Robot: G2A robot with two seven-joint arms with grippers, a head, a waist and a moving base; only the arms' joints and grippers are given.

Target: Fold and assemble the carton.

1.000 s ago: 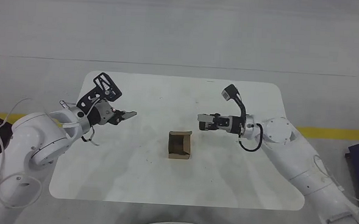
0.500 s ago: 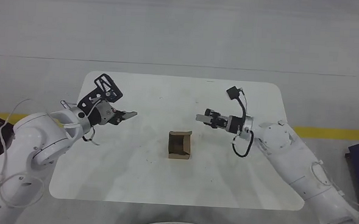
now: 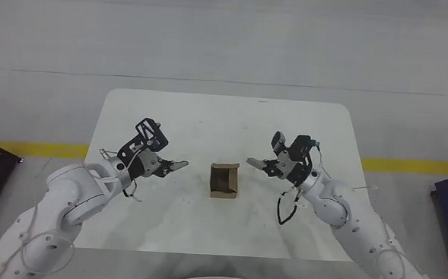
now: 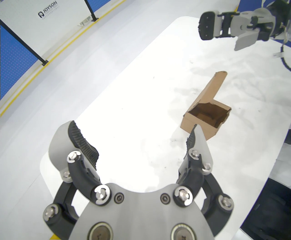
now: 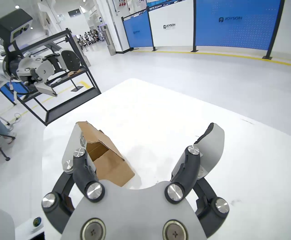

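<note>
Two end effectors flank one small brown cardboard carton [image 3: 224, 180] that sits near the middle of the white, round-cornered table [image 3: 301, 121], a little toward the 6 o'clock edge in the top view. The carton rests on its base with its mouth facing up. The left wrist view shows the carton [image 4: 205, 116] with one long flap raised along one side. Its cavity shows bare brown cardboard walls and bottom, and the rim is ragged in places. The right wrist view shows the same carton [image 5: 109, 159] just beyond that arm's own fingers, with the flap tilted over the opening.

The left end effector [image 3: 179, 166] hangs over the table [image 4: 136, 102] at about 9 o'clock from the carton, apart from it, with its tips pointing toward the carton. Its own wrist view shows the left end effector [image 4: 135, 134] released, its ribbed pads spread wide and gripping nothing.

The right end effector [image 3: 261, 158] hangs at about 2 o'clock from the carton, near it but not touching. Its own view shows the right end effector [image 5: 145, 134] released as well, its fingers splayed over the table [image 5: 159, 109]. Each wrist view also shows the opposite arm farther off: the right end effector [image 4: 224, 36] and the left end effector [image 5: 60, 76], both spread.

A yellow floor line [image 3: 405, 165] runs past the table at 3 o'clock.
</note>
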